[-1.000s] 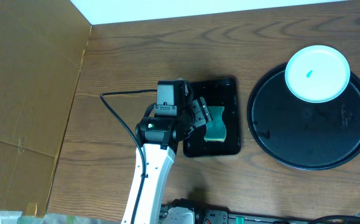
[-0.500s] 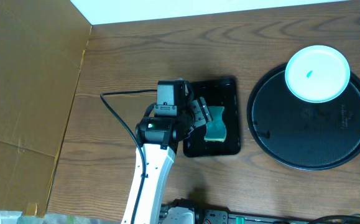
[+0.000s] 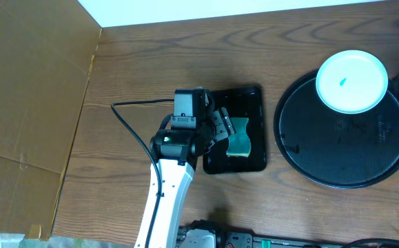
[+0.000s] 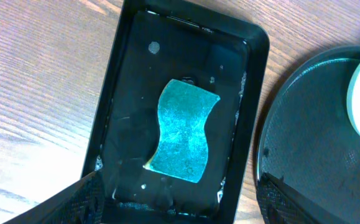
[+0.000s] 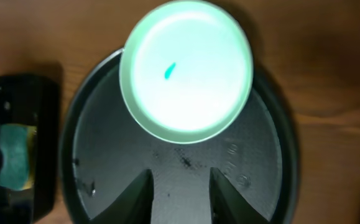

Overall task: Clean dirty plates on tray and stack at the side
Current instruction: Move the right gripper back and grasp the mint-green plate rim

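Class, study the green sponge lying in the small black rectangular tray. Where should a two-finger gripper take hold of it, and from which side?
Grip the sponge across its narrowed middle, with the fingers on the two curved long edges, coming straight down from above. It lies flat, and the small tray's raised walls would likely block any sideways approach.
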Available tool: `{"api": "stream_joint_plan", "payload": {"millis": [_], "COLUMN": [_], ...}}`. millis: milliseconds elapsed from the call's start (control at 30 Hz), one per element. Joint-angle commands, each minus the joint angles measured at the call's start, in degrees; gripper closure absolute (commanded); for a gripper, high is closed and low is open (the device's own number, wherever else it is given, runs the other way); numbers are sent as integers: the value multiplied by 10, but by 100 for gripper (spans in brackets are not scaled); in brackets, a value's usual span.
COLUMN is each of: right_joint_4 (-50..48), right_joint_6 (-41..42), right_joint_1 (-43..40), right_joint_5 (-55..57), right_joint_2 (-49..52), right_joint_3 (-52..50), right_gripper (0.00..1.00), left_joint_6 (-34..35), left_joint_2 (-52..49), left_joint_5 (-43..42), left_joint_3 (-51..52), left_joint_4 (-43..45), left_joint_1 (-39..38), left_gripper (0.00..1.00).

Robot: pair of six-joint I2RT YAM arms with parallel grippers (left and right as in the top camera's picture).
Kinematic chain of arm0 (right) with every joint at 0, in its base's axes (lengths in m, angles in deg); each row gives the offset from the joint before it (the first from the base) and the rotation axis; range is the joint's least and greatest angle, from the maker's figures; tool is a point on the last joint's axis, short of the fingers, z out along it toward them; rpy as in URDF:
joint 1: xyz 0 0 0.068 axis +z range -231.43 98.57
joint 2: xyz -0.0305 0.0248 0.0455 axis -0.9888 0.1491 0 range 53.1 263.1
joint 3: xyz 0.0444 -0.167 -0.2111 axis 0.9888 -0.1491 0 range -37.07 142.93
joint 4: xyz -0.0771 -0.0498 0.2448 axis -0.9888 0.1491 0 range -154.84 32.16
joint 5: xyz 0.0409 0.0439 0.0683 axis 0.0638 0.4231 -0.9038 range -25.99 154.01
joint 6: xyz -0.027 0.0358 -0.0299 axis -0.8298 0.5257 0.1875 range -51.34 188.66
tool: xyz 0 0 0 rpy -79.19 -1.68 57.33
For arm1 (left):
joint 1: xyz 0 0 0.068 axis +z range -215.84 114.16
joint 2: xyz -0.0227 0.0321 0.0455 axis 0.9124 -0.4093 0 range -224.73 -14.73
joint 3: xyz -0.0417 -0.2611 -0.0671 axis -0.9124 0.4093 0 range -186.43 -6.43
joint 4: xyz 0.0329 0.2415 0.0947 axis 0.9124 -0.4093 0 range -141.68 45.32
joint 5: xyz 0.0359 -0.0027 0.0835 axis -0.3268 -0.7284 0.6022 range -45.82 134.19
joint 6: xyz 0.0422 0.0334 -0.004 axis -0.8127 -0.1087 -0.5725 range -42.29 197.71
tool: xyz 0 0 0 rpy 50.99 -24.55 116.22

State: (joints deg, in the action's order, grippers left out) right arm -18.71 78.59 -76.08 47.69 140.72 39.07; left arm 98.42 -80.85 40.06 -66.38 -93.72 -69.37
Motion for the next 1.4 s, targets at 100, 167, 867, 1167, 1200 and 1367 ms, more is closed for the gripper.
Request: {"api": "stream_joint_plan", "payload": {"millis": [100,167,867,1167,1200,1367], "right_joint_4": [-100,-151,-280,-203,-191,-151], "right_joint_6": [-6,3,33,27,30,47], "right_joint_1": [9,5,3,2,2,2], "right_joint_5": [11,21,110,90,102,152], "right_joint_2": [99,130,281,195,183,172], "right_joint_3": [2,2,2,2,2,2], "right_gripper": [57,53,69,68,68,67], "left_joint_6": [-8,-8,-8,-8,-8,-8], "left_joint_2": [-1,-1,-1,-1,-1,-1], "left_joint_5": [7,7,7,7,7,7], "left_joint_3": [-13,-13,-13,-13,-13,-13], "left_joint_4": [0,0,0,0,0,0], "left_joint_1": [2,2,2,2,3,2], "left_gripper": [21,21,21,21,21,21]}}
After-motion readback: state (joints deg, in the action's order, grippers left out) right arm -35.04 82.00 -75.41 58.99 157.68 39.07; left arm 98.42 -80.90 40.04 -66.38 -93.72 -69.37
